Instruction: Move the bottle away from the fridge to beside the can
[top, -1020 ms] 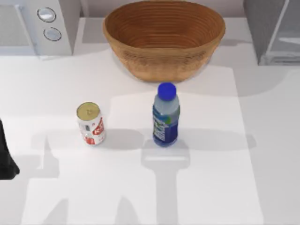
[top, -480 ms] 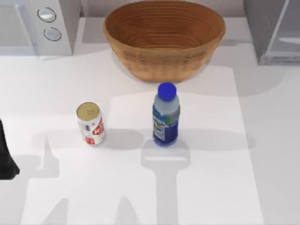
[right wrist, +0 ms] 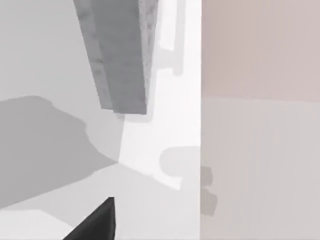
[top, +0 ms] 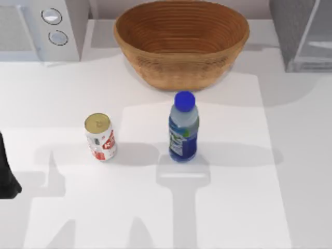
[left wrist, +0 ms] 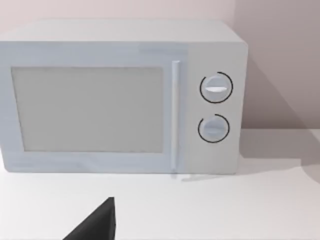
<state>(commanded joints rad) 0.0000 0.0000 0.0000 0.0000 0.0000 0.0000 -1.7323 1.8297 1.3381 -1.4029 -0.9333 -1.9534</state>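
Observation:
The bottle (top: 182, 128) stands upright near the middle of the table, clear with a blue cap and a blue-green label. The can (top: 99, 137), gold-topped with a red and white side, stands upright to its left with a wide gap between them. The dark grey fridge (top: 303, 31) fills the far right corner, well away from the bottle; its grey side (right wrist: 120, 55) also faces the right wrist camera. My left arm (top: 6, 174) is parked at the table's left edge, left of the can. A dark part of my right gripper (right wrist: 95, 225) edges into the right wrist view.
A large woven basket (top: 181, 41) sits at the back centre, just behind the bottle. A white microwave with two round knobs (top: 44, 28) occupies the far left corner and faces the left wrist camera (left wrist: 120, 100). Open table lies in front of the can and the bottle.

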